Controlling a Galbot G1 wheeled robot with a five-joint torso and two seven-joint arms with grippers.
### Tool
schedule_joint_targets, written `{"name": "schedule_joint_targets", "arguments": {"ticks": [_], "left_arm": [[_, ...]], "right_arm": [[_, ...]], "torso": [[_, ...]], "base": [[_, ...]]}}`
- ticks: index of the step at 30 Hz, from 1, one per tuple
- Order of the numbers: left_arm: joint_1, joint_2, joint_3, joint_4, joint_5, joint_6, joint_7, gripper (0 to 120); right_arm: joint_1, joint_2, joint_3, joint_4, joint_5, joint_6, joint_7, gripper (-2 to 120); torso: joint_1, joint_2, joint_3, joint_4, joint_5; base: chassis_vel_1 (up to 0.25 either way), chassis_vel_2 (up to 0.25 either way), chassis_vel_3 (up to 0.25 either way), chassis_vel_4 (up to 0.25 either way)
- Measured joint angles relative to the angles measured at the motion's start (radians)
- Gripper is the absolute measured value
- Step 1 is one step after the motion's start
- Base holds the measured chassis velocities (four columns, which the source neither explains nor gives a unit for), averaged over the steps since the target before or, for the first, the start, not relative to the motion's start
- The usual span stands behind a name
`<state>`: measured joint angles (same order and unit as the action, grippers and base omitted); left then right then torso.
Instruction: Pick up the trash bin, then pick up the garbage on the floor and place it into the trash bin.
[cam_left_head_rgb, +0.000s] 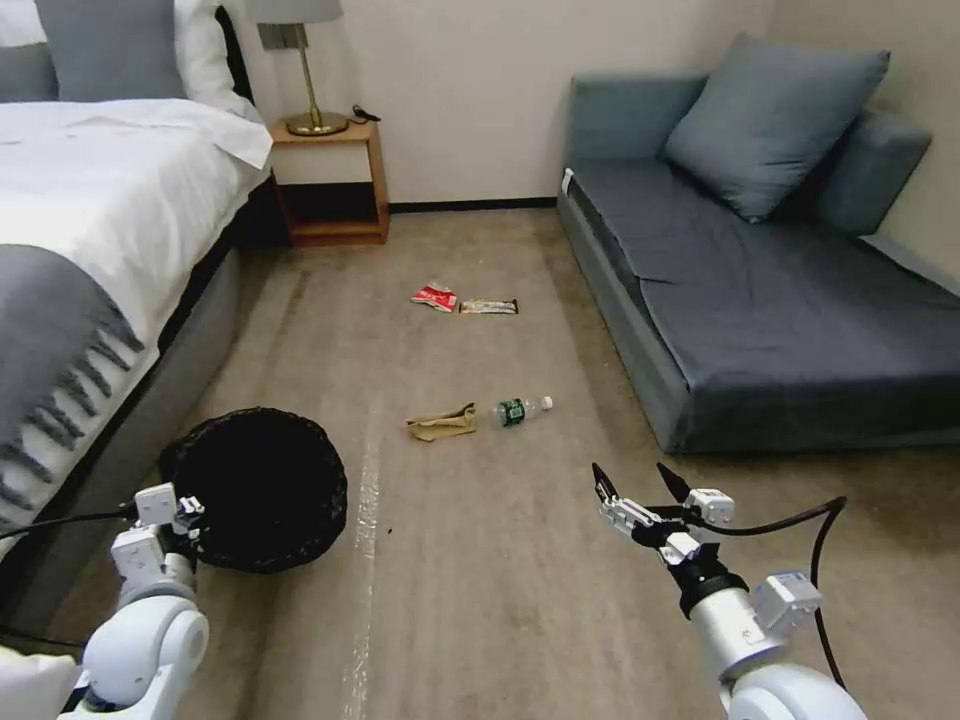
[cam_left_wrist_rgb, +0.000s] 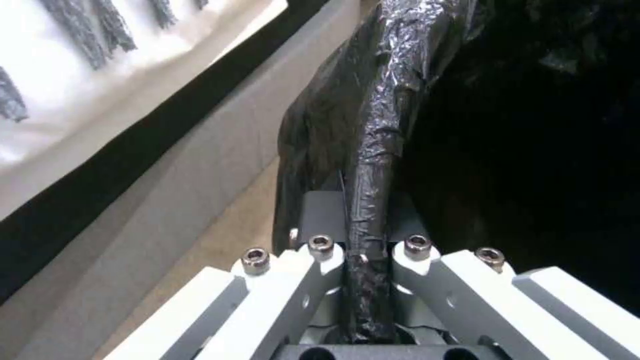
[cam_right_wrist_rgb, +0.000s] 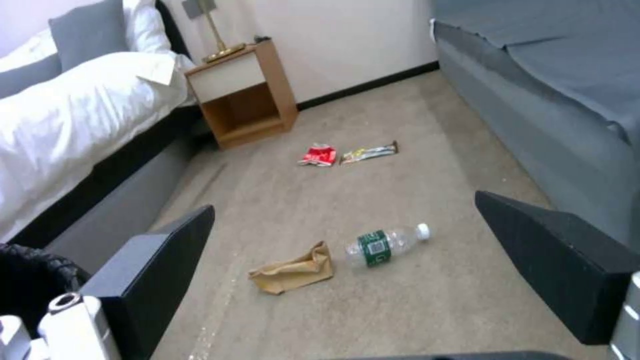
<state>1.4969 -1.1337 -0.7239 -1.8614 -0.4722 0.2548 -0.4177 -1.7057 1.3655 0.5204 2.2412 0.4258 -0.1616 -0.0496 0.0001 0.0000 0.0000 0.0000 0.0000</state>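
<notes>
Carpet between bed and sofa bears the garbage (cam_left_head_rgb: 478, 415) ahead, while the left gripper (cam_left_wrist_rgb: 365, 260) pinches the trash bin (cam_left_head_rgb: 262, 488) rim at near left, seemingly for carrying, and the right gripper (cam_left_head_rgb: 640, 484) hovers spread, empty.

Bare carpet (cam_left_head_rgb: 480, 560) lay open toward 12 o'clock, hemmed by bed (cam_left_head_rgb: 100, 260) at 10, sofa (cam_left_head_rgb: 760, 300) at 2, nightstand (cam_left_head_rgb: 330, 180) beyond.
</notes>
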Motion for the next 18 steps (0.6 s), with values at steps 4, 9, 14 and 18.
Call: {"name": "schedule_joint_targets", "arguments": {"ticks": [4, 9, 14, 18], "left_arm": [[-0.008, 0.008, 0.0, 0.018, -0.002, -0.006, 0.0, 4], [-0.023, 0.011, 0.005, 0.031, -0.016, -0.006, 0.0, 4], [-0.033, 0.011, 0.01, 0.042, -0.018, -0.006, 0.0, 4], [-0.041, 0.015, 0.011, 0.058, -0.021, -0.007, 0.0, 4]], "right_arm": [[0.009, 0.005, -0.004, -0.011, -0.003, 0.0, -0.001, 100], [0.024, 0.01, -0.008, -0.028, -0.008, 0.0, -0.003, 100], [0.038, 0.013, -0.009, -0.041, -0.01, -0.001, -0.004, 100], [0.048, 0.013, -0.009, -0.053, -0.01, -0.002, -0.005, 100]], "torso": [[0.0, 0.0, 0.0, 0.0001, 0.0], [0.0, 0.0, 0.0, 0.0, 0.0], [0.0, 0.0, 0.0, 0.0001, 0.0], [0.0, 0.0, 0.0, 0.0, 0.0]], "base": [[-0.049, 0.073, 0.056, -0.049], [-0.068, 0.045, 0.044, -0.053], [-0.069, 0.058, 0.065, -0.076], [-0.078, 0.074, 0.079, -0.085]]}}
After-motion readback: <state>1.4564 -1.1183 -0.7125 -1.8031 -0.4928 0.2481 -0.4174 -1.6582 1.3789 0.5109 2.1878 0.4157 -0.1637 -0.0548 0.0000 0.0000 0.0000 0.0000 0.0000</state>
